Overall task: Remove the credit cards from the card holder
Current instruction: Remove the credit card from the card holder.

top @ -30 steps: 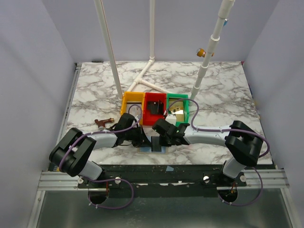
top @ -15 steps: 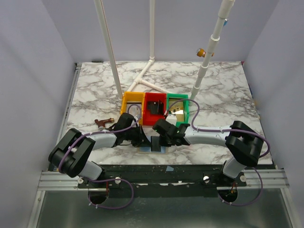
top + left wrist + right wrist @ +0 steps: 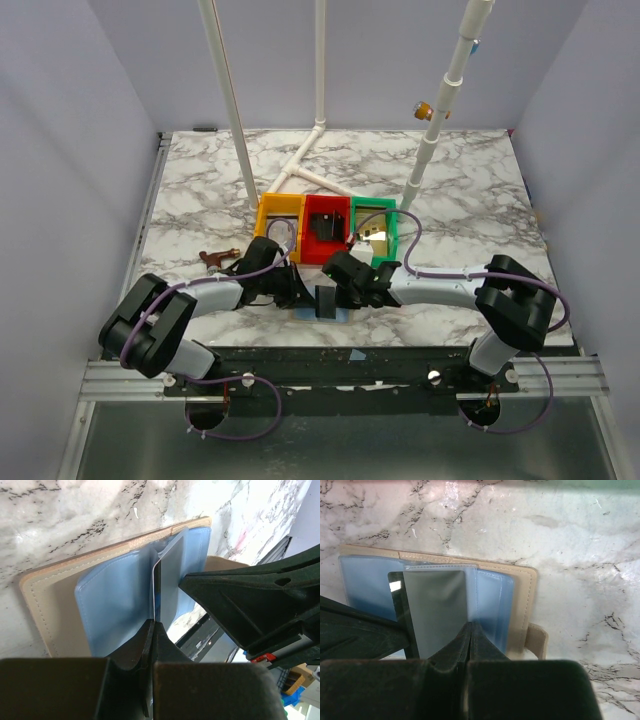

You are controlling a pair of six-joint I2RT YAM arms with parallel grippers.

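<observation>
Now | card holder open: tan shell, pale-blue leaves | left tool clamps dark card | right tool clamps one leaf

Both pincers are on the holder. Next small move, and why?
Probably the left pincer draws the dark card out of its clear sleeve while the right pincer holds. Both are shut on that upright sleeved card in the open card holder; it isn't out yet.

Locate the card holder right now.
Top view: the card holder lies open at the centre of the marble table's near edge, just in front of the red tray, between the left claw and right claw, which pinch the dark card and its raised sleeve.
</observation>
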